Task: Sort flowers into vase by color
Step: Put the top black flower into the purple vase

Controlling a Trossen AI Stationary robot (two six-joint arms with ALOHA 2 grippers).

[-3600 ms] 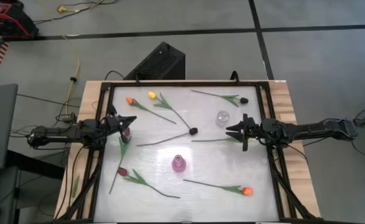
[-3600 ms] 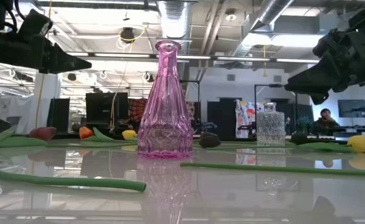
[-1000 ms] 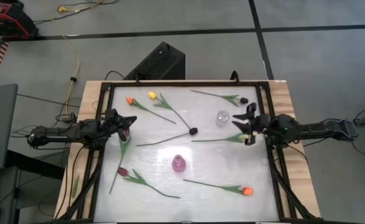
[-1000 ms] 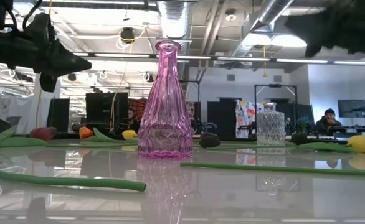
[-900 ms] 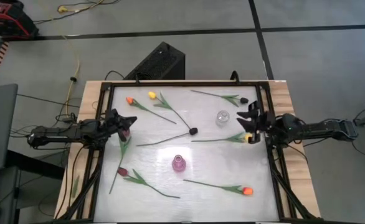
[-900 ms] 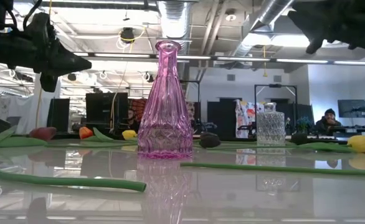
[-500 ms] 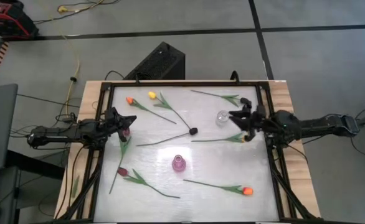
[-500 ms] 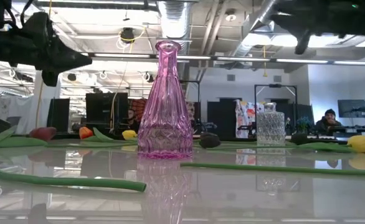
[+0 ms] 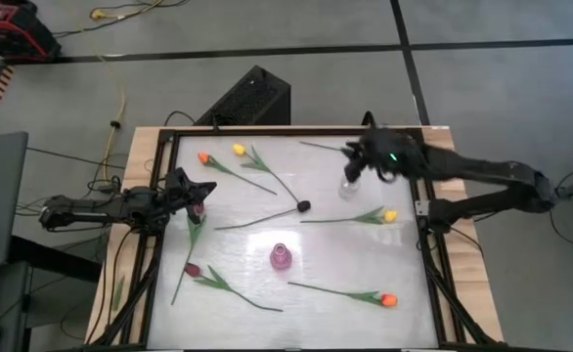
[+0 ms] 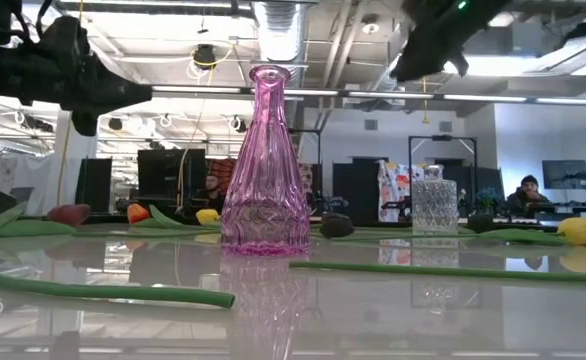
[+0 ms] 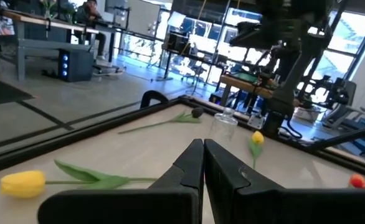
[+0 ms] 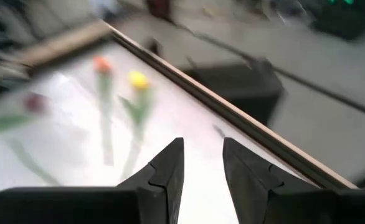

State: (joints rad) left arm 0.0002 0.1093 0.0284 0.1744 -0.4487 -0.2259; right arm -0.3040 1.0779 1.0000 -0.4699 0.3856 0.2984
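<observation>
Left gripper (image 9: 204, 188): hovering at the left edge of the table (image 9: 326, 249), fingers pressed together, carrying nothing; a maroon tulip (image 9: 198, 207) is lying just beside its tip.
Right gripper (image 9: 350, 154): reaching over the far right part of the table, above the clear vase (image 9: 349, 185); fingers standing slightly apart with nothing between them.
Pink vase (image 9: 281, 257): standing upright near the table's middle, toward the near edge; no flower in it.
Clear vase: standing upright, no flower in it.
Flowers, far side: orange tulip (image 9: 203, 157) and yellow tulip (image 9: 238, 150) lying close together at far left; a dark tulip (image 9: 304, 205) lying near the centre.
Flowers, right: yellow tulip (image 9: 390, 215) lying just right of the clear vase; orange tulip (image 9: 389, 301) lying near the front right corner.
Flowers, near left: second maroon tulip (image 9: 192, 269) lying flat on the table.
</observation>
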